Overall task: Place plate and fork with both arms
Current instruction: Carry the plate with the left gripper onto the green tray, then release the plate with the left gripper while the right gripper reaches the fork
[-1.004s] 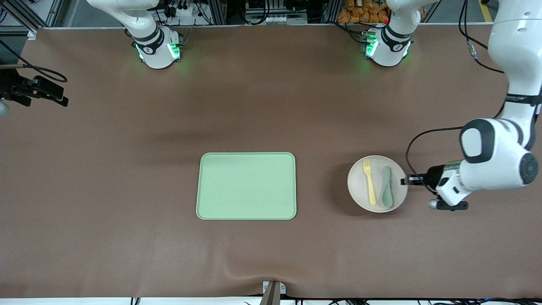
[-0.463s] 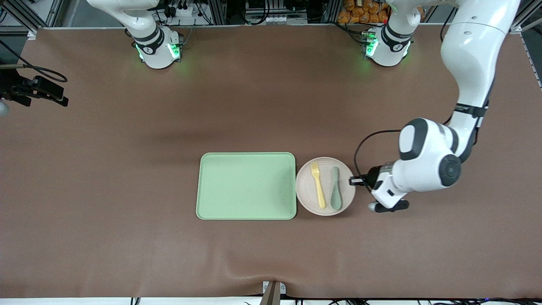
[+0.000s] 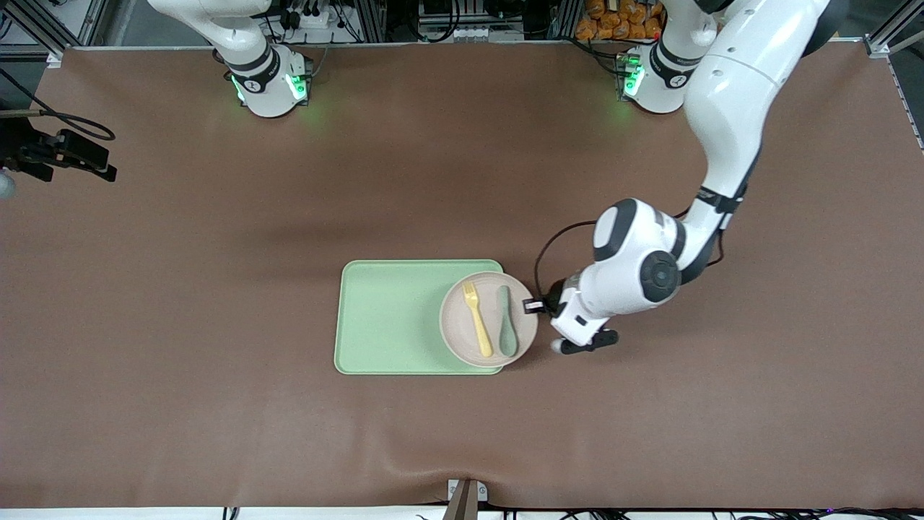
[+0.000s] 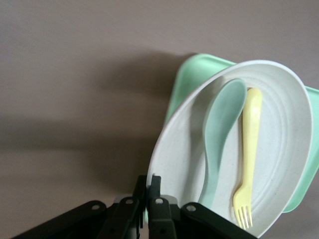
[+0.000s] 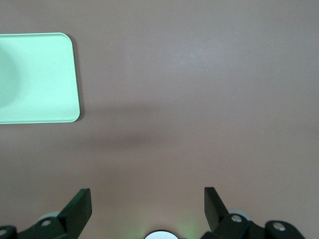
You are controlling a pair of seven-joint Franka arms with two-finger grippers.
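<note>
The cream plate [image 3: 460, 325] overlaps the light-green tray [image 3: 390, 318] at the tray's end toward the left arm. On the plate lie the pale-yellow fork [image 3: 477, 319] and a grey-green spoon [image 3: 505, 321], side by side. My left gripper [image 3: 533, 306] is shut on the plate's rim at the edge away from the tray. In the left wrist view the gripper [image 4: 150, 185] pinches the plate [image 4: 284, 134], which carries the fork [image 4: 249, 149] and the spoon [image 4: 219, 129]. My right gripper [image 5: 147, 199] is open and empty over bare table; it shows at the left edge of the front view.
The tray's corner [image 5: 45, 79] shows in the right wrist view. My right gripper hangs open at the table's edge toward the right arm's end. Both arm bases [image 3: 267, 79] stand along the table's edge farthest from the front camera.
My left gripper has carried the plate with the fork and spoon from the table toward the tray. The plate now overlaps the tray's end. The right arm has not moved.
</note>
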